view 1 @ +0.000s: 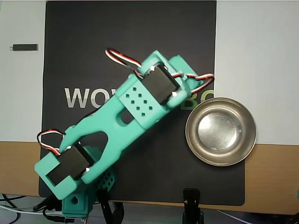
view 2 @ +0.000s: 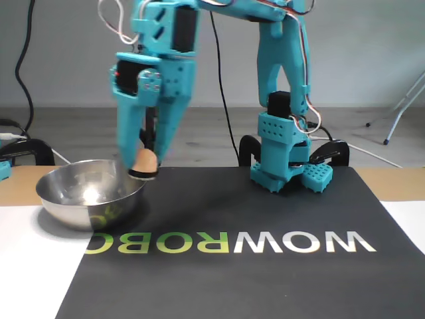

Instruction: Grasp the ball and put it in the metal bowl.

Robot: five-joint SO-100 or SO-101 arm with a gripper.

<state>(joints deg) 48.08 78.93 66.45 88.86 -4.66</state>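
Observation:
In the fixed view my teal gripper (view 2: 142, 170) points down and is shut on the small orange-tan ball (view 2: 146, 160). It holds the ball over the mat, beside the metal bowl (view 2: 74, 205), at the bowl's right edge in this view. The bowl is shiny, shallow and has nothing in it. In the overhead view the bowl (view 1: 192, 116) sits at the right edge of the black mat, and the arm (view 1: 140, 105) reaches diagonally towards it. The gripper's fingers and the ball are hidden under the arm there.
A black mat with WOWROBO lettering (view 2: 265, 242) covers the table, with white sheets (view 1: 257, 56) beside it. The arm's base (view 2: 282, 163) stands at the mat's back. A small black stick (view 1: 24, 47) lies on the left sheet. Black clamps (view 1: 191, 203) grip the table edge.

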